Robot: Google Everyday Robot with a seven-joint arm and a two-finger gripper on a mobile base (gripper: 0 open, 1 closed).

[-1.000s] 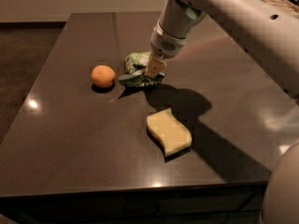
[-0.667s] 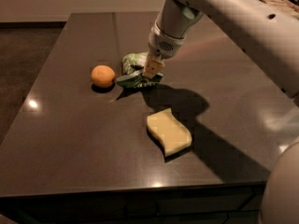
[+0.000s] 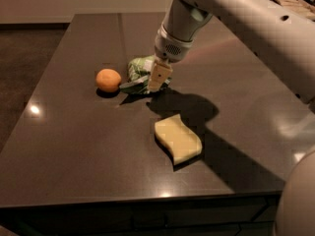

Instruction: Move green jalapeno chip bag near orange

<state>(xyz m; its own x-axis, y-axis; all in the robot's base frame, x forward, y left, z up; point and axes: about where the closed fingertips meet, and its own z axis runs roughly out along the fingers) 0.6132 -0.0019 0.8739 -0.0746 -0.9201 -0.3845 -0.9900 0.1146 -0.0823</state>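
The green jalapeno chip bag [image 3: 138,73] lies crumpled on the dark table [image 3: 74,146], just right of the orange [image 3: 108,80], with a small gap between them. My gripper [image 3: 159,76] comes down from the upper right and is open at the bag's right edge, low over the table. The arm's wrist hides part of the bag's far right side.
A pale yellow wavy sponge [image 3: 177,138] lies in front of the gripper, toward the table's front edge. My arm [image 3: 256,28] crosses the upper right of the view and casts a shadow beside the sponge.
My gripper has opened, and the chip bag is still beside the orange. The orange and the sponge have not moved.
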